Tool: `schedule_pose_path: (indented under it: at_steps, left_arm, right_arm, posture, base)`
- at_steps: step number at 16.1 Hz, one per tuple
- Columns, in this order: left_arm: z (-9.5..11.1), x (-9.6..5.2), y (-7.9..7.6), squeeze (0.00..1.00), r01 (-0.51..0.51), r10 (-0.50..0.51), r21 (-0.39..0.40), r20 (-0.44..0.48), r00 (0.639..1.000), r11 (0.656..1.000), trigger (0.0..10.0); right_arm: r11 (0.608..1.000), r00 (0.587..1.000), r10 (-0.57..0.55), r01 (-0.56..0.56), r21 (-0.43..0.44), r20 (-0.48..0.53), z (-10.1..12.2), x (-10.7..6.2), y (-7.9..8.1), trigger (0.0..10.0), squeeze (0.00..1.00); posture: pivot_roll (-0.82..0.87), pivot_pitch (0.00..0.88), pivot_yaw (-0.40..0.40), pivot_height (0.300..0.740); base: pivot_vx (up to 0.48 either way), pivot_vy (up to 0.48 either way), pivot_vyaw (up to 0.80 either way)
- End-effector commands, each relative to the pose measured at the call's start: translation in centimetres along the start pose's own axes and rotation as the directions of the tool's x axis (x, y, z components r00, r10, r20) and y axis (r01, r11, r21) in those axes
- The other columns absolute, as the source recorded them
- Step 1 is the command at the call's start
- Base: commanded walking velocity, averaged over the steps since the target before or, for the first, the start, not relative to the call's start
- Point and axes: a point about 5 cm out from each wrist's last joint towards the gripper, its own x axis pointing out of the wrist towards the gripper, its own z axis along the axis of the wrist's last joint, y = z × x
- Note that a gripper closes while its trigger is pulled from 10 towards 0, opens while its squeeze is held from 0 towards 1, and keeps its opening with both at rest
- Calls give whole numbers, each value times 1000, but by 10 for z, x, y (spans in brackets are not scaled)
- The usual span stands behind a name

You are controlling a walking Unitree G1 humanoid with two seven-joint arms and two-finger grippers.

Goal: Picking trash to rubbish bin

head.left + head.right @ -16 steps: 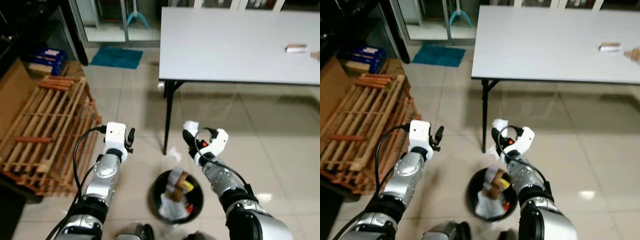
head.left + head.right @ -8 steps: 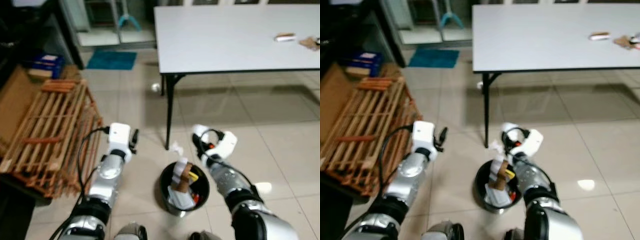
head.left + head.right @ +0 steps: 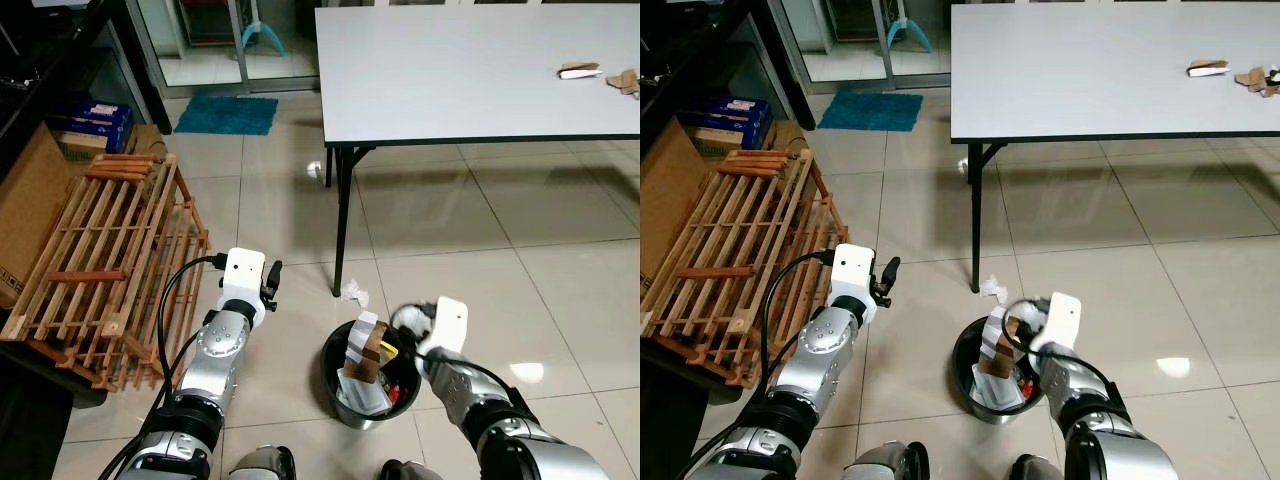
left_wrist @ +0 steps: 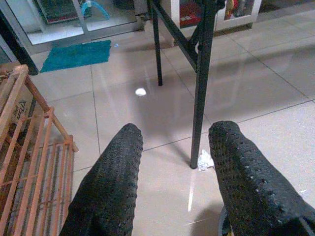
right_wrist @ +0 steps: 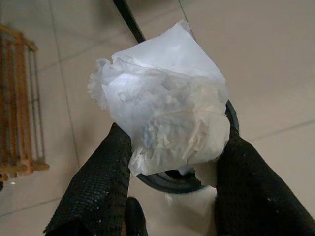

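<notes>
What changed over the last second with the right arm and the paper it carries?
The right gripper came down from in front of the table leg to the rim of the rubbish bin, still shut on the crumpled white paper. The left gripper stays open and empty, raised over the floor. The small paper scrap by the table leg still lies there.
</notes>
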Motion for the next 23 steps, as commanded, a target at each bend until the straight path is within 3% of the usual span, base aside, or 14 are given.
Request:
schedule_pose_path:
  at_steps: [1,5,10,12,14,15,16,23]
  left_arm:
    - [-1,-1,0,0,2,-2,15,-10,1000,1000,10000]
    - [-1,-1,0,0,3,-3,19,-14,1000,1000,10000]
    - [-1,0,1,0,7,-7,23,-18,1000,1000,10000]
    - [-1,0,1,0,10,-10,24,-17,1000,1000,10000]
    - [-1,0,1,0,13,-13,28,-18,1000,1000,10000]
    - [-1,0,1,0,15,-15,29,-19,1000,999,10000]
    - [0,0,1,0,17,-17,30,-20,1000,999,10000]
    - [0,1,-1,0,33,-33,31,-25,999,999,10000]
  right_arm:
    - [1000,999,-16,15,-17,-47,-10,-1,-1,10000,0]
    - [997,993,-33,24,-76,-117,-30,-3,-3,10000,0]
    - [996,989,-65,55,-76,-134,-37,-5,-12,10000,0]
    - [995,991,-87,82,-55,-99,-32,-5,-15,10000,0]
    - [999,999,-33,33,-16,39,-4,-1,-5,10000,43]
    - [999,997,-27,28,-18,65,2,-1,-3,10000,922]
    - [999,997,-26,28,-22,76,6,0,-1,10000,1000]
    - [998,999,-23,25,-52,40,-2,0,1,10000,1000]
  posture:
    - [19,99,42,720]
    - [28,98,41,720]
    - [26,95,47,720]
    - [28,94,49,720]
    - [26,93,54,720]
    - [28,91,55,720]
    - [28,90,55,720]
    - [26,79,58,720]
  base:
    - [0,0,0]
    - [0,0,0]
    - [0,0,0]
    - [0,0,0]
    - [0,0,0]
    - [0,0,0]
    - [0,0,0]
    - [0,0,0]
